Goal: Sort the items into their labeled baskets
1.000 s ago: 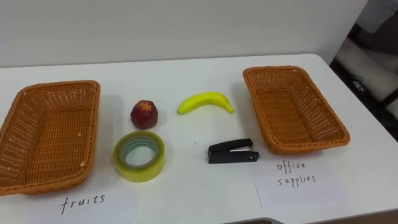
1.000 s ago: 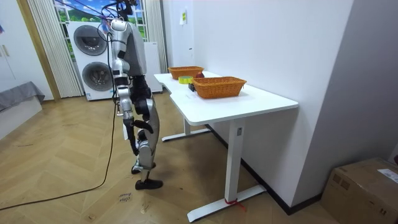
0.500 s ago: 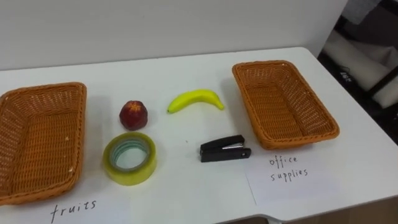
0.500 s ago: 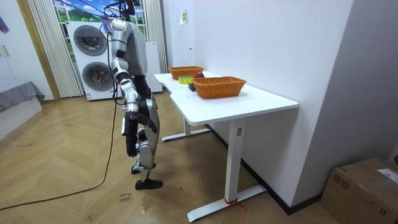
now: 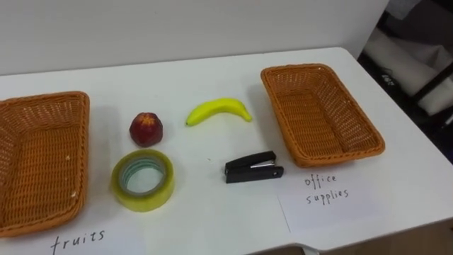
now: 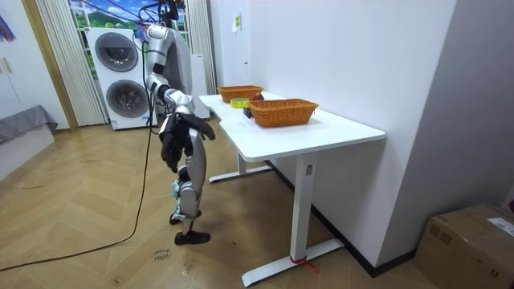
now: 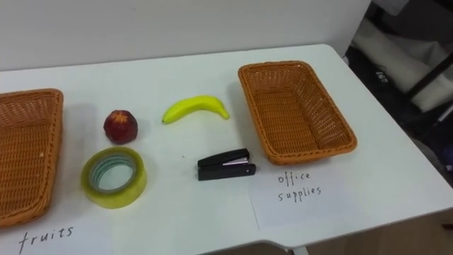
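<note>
A yellow banana (image 5: 218,110) lies mid-table, with a red apple (image 5: 146,129) to its left. In front of the apple rests a yellow tape roll (image 5: 142,180), and a black stapler (image 5: 253,167) lies to the roll's right. On the left stands an empty wicker basket (image 5: 39,159) with a paper marked "fruits" (image 5: 78,242) before it. Another empty wicker basket (image 5: 320,113) stands on the right behind a paper marked "office supplies" (image 5: 325,195). In the room view I stand at the table's long side, my right hand (image 6: 173,143) raised to about hip height, short of the table edge.
The white table (image 6: 321,132) stands against a white wall. Its right end (image 5: 396,106) drops off beside dark furniture. Washing machines (image 6: 120,76) stand behind me on the wooden floor.
My right arm has swung up and forward from beside my thigh toward the table. The head camera has shifted, so the whole scene sits further left. Nothing on the table moved.
</note>
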You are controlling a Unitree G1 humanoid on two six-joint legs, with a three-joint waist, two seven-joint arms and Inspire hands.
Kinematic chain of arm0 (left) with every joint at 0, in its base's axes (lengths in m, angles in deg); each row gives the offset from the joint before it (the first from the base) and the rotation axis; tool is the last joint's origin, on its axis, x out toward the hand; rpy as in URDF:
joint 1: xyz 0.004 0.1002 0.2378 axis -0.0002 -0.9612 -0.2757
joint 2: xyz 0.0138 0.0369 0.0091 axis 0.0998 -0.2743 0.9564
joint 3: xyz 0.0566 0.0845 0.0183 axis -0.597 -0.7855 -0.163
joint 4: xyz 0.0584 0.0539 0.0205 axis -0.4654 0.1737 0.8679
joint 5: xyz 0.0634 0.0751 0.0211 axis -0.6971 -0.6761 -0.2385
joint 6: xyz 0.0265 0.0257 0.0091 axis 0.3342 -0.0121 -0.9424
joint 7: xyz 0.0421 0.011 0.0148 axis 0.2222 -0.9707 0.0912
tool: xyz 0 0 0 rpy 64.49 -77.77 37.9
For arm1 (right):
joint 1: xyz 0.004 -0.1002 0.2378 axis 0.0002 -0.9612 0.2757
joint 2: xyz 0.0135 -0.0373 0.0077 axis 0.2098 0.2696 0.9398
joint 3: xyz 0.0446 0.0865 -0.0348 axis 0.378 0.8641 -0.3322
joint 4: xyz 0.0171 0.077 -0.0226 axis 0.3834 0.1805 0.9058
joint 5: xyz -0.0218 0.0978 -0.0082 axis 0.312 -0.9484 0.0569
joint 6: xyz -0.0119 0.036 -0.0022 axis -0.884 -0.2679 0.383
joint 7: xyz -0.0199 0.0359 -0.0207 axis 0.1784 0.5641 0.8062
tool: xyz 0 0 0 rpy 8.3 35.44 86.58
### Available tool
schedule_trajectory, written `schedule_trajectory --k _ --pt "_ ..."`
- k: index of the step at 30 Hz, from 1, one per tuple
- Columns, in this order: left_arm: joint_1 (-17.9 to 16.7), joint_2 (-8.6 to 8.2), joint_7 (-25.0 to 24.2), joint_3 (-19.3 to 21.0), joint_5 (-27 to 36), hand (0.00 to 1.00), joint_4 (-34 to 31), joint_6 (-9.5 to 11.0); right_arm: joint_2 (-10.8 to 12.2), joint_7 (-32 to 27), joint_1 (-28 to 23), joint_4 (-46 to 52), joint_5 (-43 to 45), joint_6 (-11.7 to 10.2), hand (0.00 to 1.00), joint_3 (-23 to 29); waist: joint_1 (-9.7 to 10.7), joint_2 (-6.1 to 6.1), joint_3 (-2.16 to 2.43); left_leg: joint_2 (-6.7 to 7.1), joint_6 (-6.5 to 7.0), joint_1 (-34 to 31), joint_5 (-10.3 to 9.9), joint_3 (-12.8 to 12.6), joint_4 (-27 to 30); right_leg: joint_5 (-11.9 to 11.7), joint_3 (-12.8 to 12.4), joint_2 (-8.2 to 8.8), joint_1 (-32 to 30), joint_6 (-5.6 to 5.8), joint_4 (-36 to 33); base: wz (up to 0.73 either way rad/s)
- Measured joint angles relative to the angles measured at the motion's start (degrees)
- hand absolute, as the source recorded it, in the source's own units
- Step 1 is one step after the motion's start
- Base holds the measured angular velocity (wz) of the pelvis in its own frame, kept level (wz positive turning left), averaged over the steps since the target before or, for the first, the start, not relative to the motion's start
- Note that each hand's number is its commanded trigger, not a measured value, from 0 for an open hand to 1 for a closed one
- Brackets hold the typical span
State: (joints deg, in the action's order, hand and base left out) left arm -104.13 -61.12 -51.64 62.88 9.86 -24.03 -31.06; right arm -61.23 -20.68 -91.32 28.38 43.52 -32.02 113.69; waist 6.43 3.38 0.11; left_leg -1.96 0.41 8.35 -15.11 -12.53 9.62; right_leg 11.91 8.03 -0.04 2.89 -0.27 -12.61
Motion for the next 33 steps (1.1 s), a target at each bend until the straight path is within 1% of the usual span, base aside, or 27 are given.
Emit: schedule_trajectory --k 2,5,6,7,8,14,15,16,18,20,24,28,31,32,33 --pt "0.1 -0.03 0.0 -0.1 0.0 0.0 -0.3 0.1 0.0 -1.5 -0.1 3.2 4.0 -0.2 0.0 -0.3 -0.6 -0.26 -0.01 0.02 0.0 0.0 0.0 0.0 0.0 0.0 0.0 0.03 0.0 0.0 0.0 0.0" --pt "0.1 0.02 -0.1 -0.2 -0.2 0.0 -0.3 0.5 -0.2 -2.3 0.1 8.5 8.9 -0.5 0.0 -1.4 -0.7 -0.46 0.01 0.04 0.0 0.0 0.0 -0.1 0.0 0.0 0.0 0.05 0.0 0.03 -0.1 0.0" --pt "0.1 0.07 -0.1 -0.4 -0.2 0.0 -0.3 0.5 -0.4 -2.4 0.2 9.4 9.5 -0.6 0.0 -1.8 -0.7 -0.46 0.01 0.03 0.0 0.0 0.0 -0.1 0.0 0.0 0.0 0.05 -0.1 0.03 -0.1 0.0" --pt "0.1 0.2 -0.2 -1.1 -0.2 0.0 -0.3 0.5 -1.2 -2.2 0.4 10.6 11.5 -0.6 0.0 -2.6 -0.6 -0.52 -0.03 0.04 0.0 0.0 0.0 -0.1 0.0 0.0 0.0 0.05 -0.1 0.03 0.0 0.0" --pt "0.2 0.16 -0.3 -1.3 -0.2 0.0 -0.2 0.5 -1.6 -2.0 0.5 12.1 13.8 -0.6 0.0 -2.7 -0.7 -0.43 0.03 0.04 0.0 0.0 0.0 -0.1 0.0 0.0 0.0 0.04 -0.1 0.04 0.0 0.0" --pt "0.0 0.05 -0.3 -1.5 -0.4 0.0 0.4 0.6 -1.6 -1.8 0.4 22.2 26.1 -0.8 0.0 -2.9 -2.0 -0.5 -0.03 0.04 -0.01 0.0 0.0 0.0 0.0 0.0 -0.1 0.0 -0.4 0.02 0.0 0.0" --pt "0.1 0.06 -0.3 -1.6 -0.5 0.0 0.5 0.9 -1.6 -1.8 0.4 23.1 26.9 -1.1 0.0 -3.1 -2.1 -0.43 -0.01 0.04 -0.01 -0.1 0.0 0.0 0.0 0.0 -0.1 0.0 -0.4 0.02 0.0 0.0" --pt "0.2 0.14 -0.3 -1.9 -0.5 0.0 1.3 1.8 -1.8 -1.7 0.5 24.5 27.7 -1.9 0.0 -3.8 -2.2 -0.48 -0.06 0.04 -0.01 -0.1 0.0 0.0 0.0 0.0 0.0 0.0 -0.5 0.02 -0.1 0.0" --pt "0.3 0.21 -0.3 -2.3 -0.2 0.0 2.9 2.8 -2.2 -1.7 1.0 25.9 28.8 -2.5 0.0 -5.1 -2.5 -0.3 -0.02 0.03 -0.01 -0.2 0.0 0.1 0.0 0.0 0.0 -0.02 -0.3 0.02 -0.1 0.0" --pt "0.4 0.21 -0.3 -2.3 -0.2 0.0 4.7 2.8 -2.8 -1.0 1.7 27.2 29.4 -2.4 0.0 -6.5 -2.9 -0.07 0.01 0.03 -0.01 -0.2 0.0 0.1 0.0 0.0 0.0 -0.02 -0.3 0.02 -0.1 0.0" --pt "0.3 0.24 -0.4 -2.4 -0.6 0.0 5.8 2.7 -3.6 1.3 2.4 29.8 29.9 -2.4 0.0 -6.9 -3.8 0.24 -0.06 0.01 -0.01 -0.2 0.0 0.3 0.0 0.0 0.4 0.05 -0.4 0.02 -0.1 0.03" --pt "0.3 0.29 -0.5 -2.9 -0.6 0.0 6.0 2.4 -4.3 4.0 6.1 32.1 31.3 -2.3 0.0 -7.1 -3.8 0.81 -0.08 0.0 -0.04 -0.8 0.0 1.0 0.2 0.0 1.0 0.15 -0.7 -0.03 -0.1 0.07" --pt "0.3 0.42 -0.5 -3.6 -0.7 0.0 6.3 2.4 -6.1 5.8 7.5 32.2 31.3 -2.3 0.0 -8.7 -3.9 1.08 -0.1 -0.05 -0.05 -0.7 0.0 1.4 0.2 0.0 1.5 0.17 -0.2 -0.04 0.0 0.06" --pt "0.3 0.43 -0.6 -3.7 -0.8 0.0 6.3 2.4 -6.4 6.4 7.8 32.2 31.3 -2.3 0.0 -9.1 -3.9 1.21 -0.1 -0.06 -0.05 -0.6 0.0 1.5 0.3 0.0 1.6 0.17 0.0 -0.04 0.0 0.08" --pt "0.4 0.45 -0.7 -3.7 -1.4 0.0 6.2 2.5 -6.5 7.6 8.1 32.5 31.3 -2.3 0.0 -9.3 -4.1 1.58 -0.35 -0.09 -0.05 -0.6 0.0 1.6 0.3 0.0 1.7 0.17 0.0 -0.04 0.0 0.05"
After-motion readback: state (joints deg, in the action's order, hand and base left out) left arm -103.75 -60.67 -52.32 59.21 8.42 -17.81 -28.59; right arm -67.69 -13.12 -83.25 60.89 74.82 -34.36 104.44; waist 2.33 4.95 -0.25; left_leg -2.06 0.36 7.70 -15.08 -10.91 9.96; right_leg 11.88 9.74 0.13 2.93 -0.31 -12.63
